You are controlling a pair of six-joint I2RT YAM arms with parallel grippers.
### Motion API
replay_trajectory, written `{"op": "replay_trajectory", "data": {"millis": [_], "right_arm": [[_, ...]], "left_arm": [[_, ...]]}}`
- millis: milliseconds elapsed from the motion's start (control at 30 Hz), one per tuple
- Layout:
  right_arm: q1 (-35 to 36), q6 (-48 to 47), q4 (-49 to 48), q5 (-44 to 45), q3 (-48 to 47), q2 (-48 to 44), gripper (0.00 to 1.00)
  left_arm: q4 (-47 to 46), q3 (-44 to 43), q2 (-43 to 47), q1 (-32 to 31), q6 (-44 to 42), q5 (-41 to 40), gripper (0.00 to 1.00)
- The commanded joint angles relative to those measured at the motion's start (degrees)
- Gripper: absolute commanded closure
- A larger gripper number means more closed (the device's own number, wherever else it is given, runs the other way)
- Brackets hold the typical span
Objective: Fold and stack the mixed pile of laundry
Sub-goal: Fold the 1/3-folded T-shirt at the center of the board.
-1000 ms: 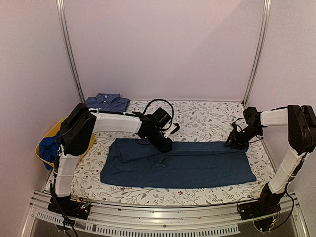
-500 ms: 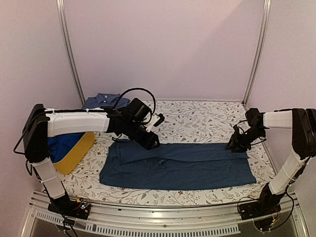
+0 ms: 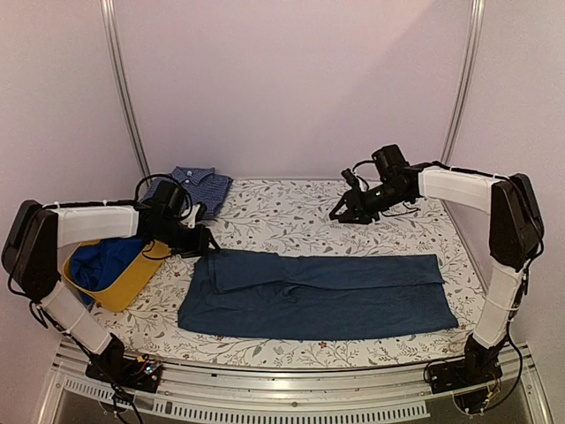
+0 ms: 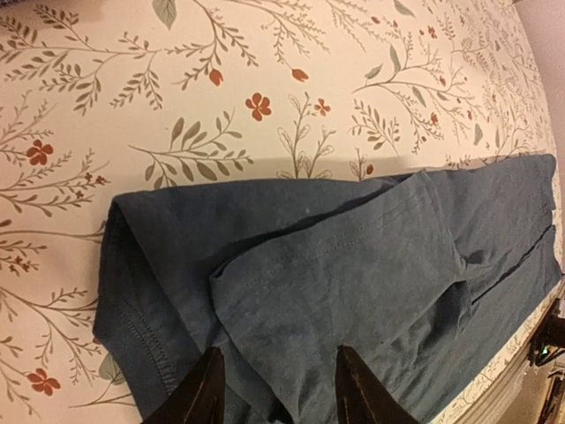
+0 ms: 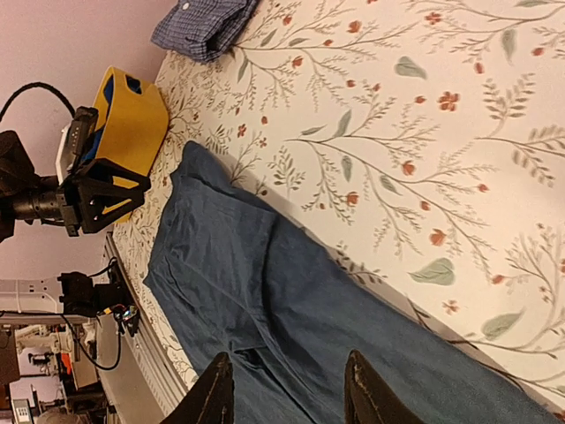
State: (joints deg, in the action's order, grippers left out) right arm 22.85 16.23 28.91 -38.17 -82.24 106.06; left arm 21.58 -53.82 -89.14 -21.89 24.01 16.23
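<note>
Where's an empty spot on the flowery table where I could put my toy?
Best: the bare strip behind the dark blue cloth, between the checked shirt and the right gripper. The far right corner is bare too. The left is crowded: yellow tub, left gripper.

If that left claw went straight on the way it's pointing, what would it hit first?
Most likely the dark blue garment. The left gripper points at its folded end, which lies just ahead of the open fingers, though depth is hard to judge.
</note>
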Motion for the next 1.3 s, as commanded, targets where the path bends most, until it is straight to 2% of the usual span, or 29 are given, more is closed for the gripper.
{"op": "replay_trajectory", "data": {"millis": [0,233,533,867,1100,1267], "right_arm": [[6.99,5.3,-4.12,-4.42,-7.04,7.84,0.59],[14.62,10.86,-6.36,-6.4,-16.61,20.16,0.6],[16.69,14.11,-4.98,-4.66,-22.36,29.72,0.6],[17.25,14.39,-5.59,-3.61,-24.48,32.92,0.61],[17.65,15.38,-6.99,-5.73,-26.31,34.42,0.74],[17.66,15.84,-7.07,-6.32,-27.0,35.08,0.77]], "left_arm": [[-4.92,2.16,-0.2,0.96,2.43,4.77,0.59],[-5.98,1.93,-2.56,1.89,3.16,4.87,0.6],[-5.25,1.3,-2.81,2.03,3.24,4.92,0.6],[-5.06,2.86,-2.09,2.04,2.79,4.36,0.6],[-5.24,3.36,-2.31,2.16,2.45,4.43,0.6],[-5.4,3.18,-3.39,2.34,1.97,4.92,0.59]]}}
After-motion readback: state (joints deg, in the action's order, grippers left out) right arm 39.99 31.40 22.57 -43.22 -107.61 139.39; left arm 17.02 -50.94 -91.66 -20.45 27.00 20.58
